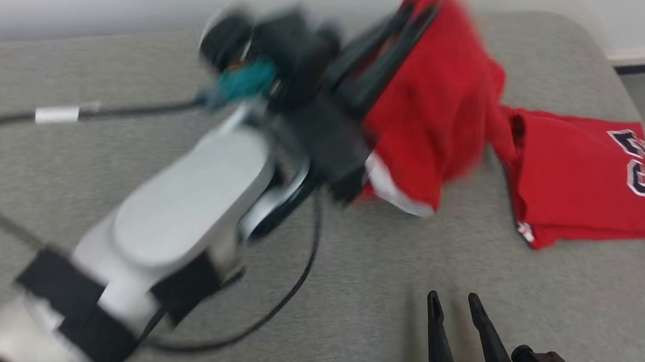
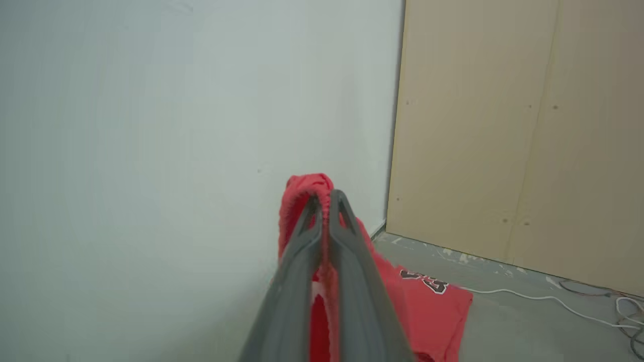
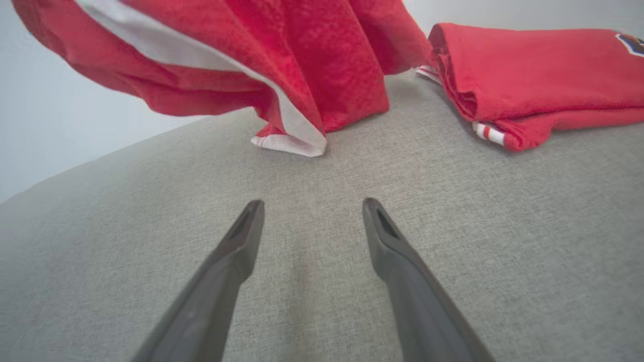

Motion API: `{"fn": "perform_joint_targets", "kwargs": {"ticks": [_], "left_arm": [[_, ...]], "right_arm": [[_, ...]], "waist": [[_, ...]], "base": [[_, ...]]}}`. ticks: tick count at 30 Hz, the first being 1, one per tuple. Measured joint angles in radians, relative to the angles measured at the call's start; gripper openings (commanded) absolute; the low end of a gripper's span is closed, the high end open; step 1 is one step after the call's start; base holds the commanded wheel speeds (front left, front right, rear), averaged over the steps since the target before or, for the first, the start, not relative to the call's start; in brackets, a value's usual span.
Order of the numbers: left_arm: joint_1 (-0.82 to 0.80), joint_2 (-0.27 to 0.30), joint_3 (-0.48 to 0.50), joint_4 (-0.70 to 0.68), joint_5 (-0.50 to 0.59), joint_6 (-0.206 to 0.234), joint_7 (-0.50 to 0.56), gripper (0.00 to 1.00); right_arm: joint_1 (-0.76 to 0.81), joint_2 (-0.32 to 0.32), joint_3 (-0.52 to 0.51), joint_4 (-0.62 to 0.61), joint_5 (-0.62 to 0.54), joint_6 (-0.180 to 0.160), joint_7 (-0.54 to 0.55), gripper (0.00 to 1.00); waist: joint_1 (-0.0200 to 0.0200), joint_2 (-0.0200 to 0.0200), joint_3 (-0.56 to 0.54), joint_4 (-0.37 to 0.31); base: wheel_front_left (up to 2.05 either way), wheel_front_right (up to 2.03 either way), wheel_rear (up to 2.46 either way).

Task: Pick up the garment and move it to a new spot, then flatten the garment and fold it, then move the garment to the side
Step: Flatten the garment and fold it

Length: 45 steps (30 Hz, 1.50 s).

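The garment [image 1: 441,115] is a red jersey with white trim. My left gripper [image 1: 420,8] is shut on one end of it and holds that end raised, so the cloth hangs in folds to the grey cushion. In the left wrist view the red cloth [image 2: 307,188] bulges over the tips of my closed left gripper [image 2: 325,197]. Another red garment [image 1: 593,177] lies folded flat at the right, number up. My right gripper [image 1: 455,302] rests open near the front edge, apart from the cloth. Its wrist view shows my right gripper [image 3: 312,206] open, with the hanging hem [image 3: 292,141] just ahead.
A grey fabric cushion [image 1: 344,306] is the work surface, its rounded edge at the right. A black cable [image 1: 9,124] loops off my left arm over the cushion's left half. A white wall and a tan panel [image 2: 518,130] stand behind, with loose wires [image 2: 593,301] on the floor.
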Motion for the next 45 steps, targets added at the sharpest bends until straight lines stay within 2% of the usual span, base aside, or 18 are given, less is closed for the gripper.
{"fn": "perform_joint_targets", "kwargs": {"ticks": [7, 11, 14, 21, 22, 23, 29, 34, 36, 40, 45], "left_arm": [[0.364, 0.208, -0.068, -0.160, -0.086, 0.011, 0.103, 0.00], [0.524, 0.299, -0.105, -0.273, -0.132, 0.029, 0.155, 0.00], [0.621, 0.333, -0.131, -0.347, -0.169, 0.045, 0.185, 0.00], [0.714, 0.313, -0.190, -0.420, -0.204, 0.063, 0.214, 0.00], [0.720, 0.306, -0.198, -0.415, -0.202, 0.075, 0.220, 0.38], [0.724, 0.300, -0.200, -0.406, -0.197, 0.092, 0.221, 1.00], [0.763, 0.287, -0.166, -0.386, -0.247, 0.161, 0.235, 1.00], [0.782, 0.343, -0.075, -0.420, -0.312, 0.230, 0.240, 1.00], [0.773, 0.351, -0.048, -0.429, -0.333, 0.234, 0.236, 1.00], [0.722, 0.330, -0.007, -0.383, -0.365, 0.222, 0.241, 1.00], [0.638, 0.250, 0.022, -0.270, -0.426, 0.203, 0.267, 1.00]], "right_arm": [[0.009, 0.000, -0.011, -0.006, -0.020, 0.000, 0.004, 1.00], [0.014, 0.001, -0.016, -0.013, -0.029, 0.000, 0.011, 1.00], [0.019, 0.000, -0.016, -0.017, -0.035, 0.000, 0.019, 1.00], [0.028, 0.001, -0.013, -0.022, -0.038, 0.000, 0.031, 1.00], [0.028, 0.001, -0.010, -0.023, -0.038, 0.000, 0.035, 1.00], [0.029, 0.001, -0.008, -0.024, -0.038, 0.000, 0.035, 1.00], [0.041, 0.001, -0.012, -0.029, -0.038, 0.000, 0.035, 1.00], [0.056, 0.001, -0.029, -0.033, -0.038, 0.000, 0.035, 1.00], [0.060, 0.000, -0.034, -0.033, -0.038, 0.000, 0.035, 1.00], [0.059, 0.000, -0.033, -0.035, -0.038, 0.000, 0.036, 1.00], [0.048, 0.000, -0.024, -0.037, -0.037, 0.000, 0.035, 1.00]], "waist": [[0.0000, 0.0000, -0.011, 0.088], [-0.0001, 0.0000, -0.016, 0.132], [-0.0001, 0.0000, -0.023, 0.157], [-0.0001, -0.0001, -0.052, 0.174], [-0.0001, 0.0000, -0.056, 0.173], [-0.0001, 0.0000, -0.059, 0.172], [-0.0001, 0.0000, -0.075, 0.151], [-0.0001, 0.0000, -0.087, 0.134], [-0.0001, 0.0001, -0.090, 0.128], [0.0001, 0.0001, -0.090, 0.120], [0.0001, 0.0001, -0.081, 0.104]], "base": [[0.00, 0.00, 0.00], [0.00, 0.00, 0.00], [0.00, 0.00, 0.00], [0.00, 0.00, 0.00], [0.00, 0.00, 0.00], [0.00, 0.00, 0.00], [0.00, 0.00, 0.00], [0.00, 0.00, 0.00], [0.00, 0.00, 0.00], [0.00, 0.00, 0.00], [0.00, 0.00, 0.00]]}}
